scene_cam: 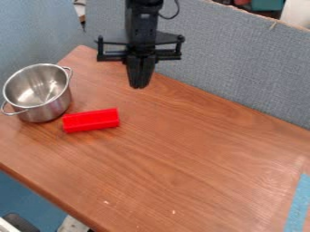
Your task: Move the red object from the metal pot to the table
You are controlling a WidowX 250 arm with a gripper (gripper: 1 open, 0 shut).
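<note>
Looking down, we see the red block (91,120) lying flat on the wooden worktop (194,154), just beside the steel pot (38,91). Above, our fingers (140,82) hang closed together, holding nothing.

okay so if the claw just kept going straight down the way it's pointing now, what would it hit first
Most likely bare table. The claw is shut, empty and pointing down, behind and to the right of the red object and well clear of the metal pot. Depth from this single view is uncertain.
</note>
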